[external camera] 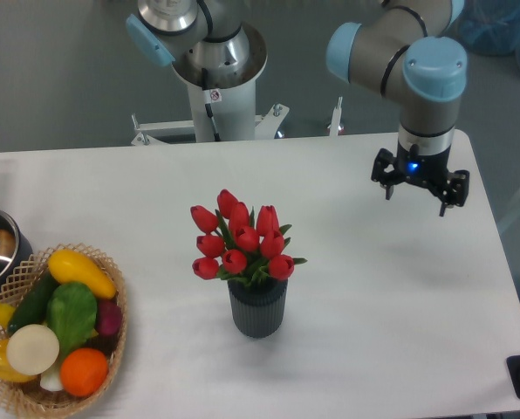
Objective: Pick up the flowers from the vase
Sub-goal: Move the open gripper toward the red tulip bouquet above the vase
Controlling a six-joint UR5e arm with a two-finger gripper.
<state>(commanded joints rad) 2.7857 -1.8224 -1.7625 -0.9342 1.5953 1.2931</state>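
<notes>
Nothing picked yet. The bunch of red tulip flowers with green leaves (241,244) sits upright in the short dark grey ribbed vase (257,307), mid-table, front of centre. The pincer (414,187) hangs well to the right and further back, fingers spread, holding nothing. Left to do: whole approach, grasp of the stems, lift-out.

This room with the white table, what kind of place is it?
Probably a robotics lab or test bench. A robot arm's claw hangs above the table, which holds props: tulips in a grey vase and a basket of vegetables.
</notes>
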